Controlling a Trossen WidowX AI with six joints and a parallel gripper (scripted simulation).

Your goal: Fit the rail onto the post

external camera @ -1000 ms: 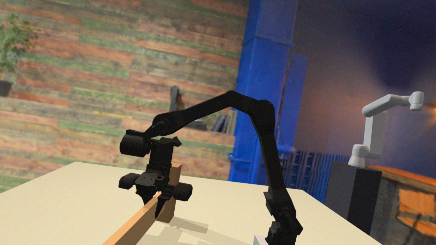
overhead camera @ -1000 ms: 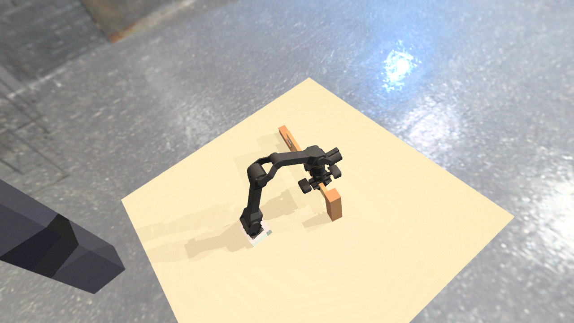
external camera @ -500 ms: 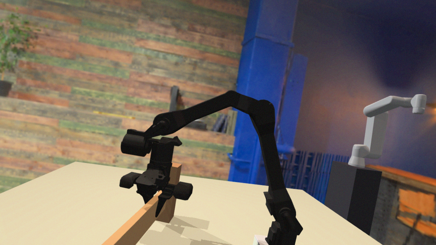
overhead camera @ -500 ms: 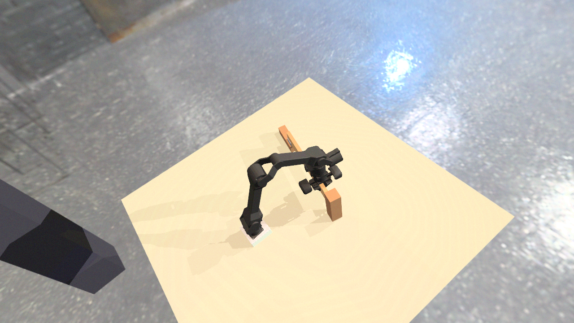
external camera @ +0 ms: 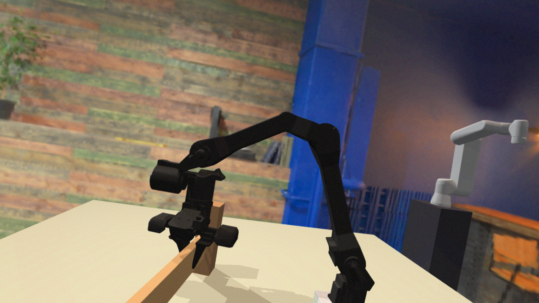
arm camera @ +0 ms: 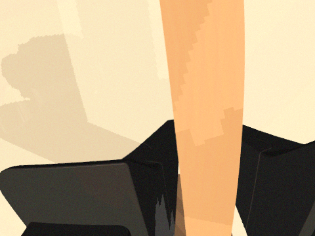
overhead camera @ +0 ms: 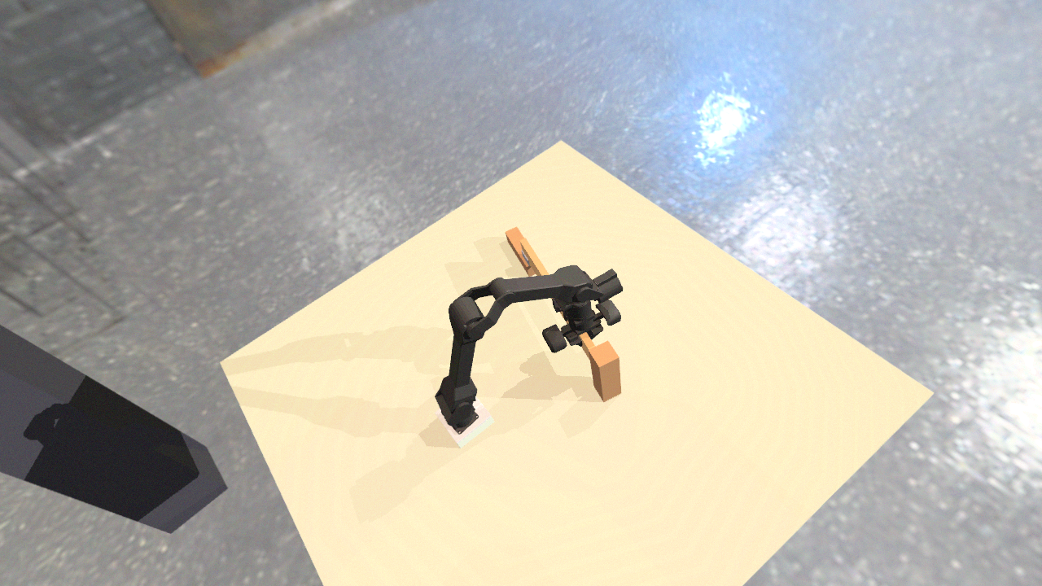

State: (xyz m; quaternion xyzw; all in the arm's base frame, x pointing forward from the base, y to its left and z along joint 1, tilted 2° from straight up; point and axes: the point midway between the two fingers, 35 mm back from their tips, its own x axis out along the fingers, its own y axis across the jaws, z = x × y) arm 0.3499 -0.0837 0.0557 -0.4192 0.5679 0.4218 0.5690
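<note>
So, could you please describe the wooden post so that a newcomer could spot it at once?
Start at the pale table and follow the long orange rail to where the black claw grips it. Just past the claw stands the post: an upright orange-brown block, short and thick, where the rail is long and thin.

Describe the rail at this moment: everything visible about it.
The rail is a long, slim, orange-tan wooden bar with flat faces. It runs across the table from a far end near the table's back edge toward the upright post. The gripper is shut on it from above, close to the post, one finger on each side. Its holes, the pegs and the joint are hidden, so seating cannot be judged.
</note>
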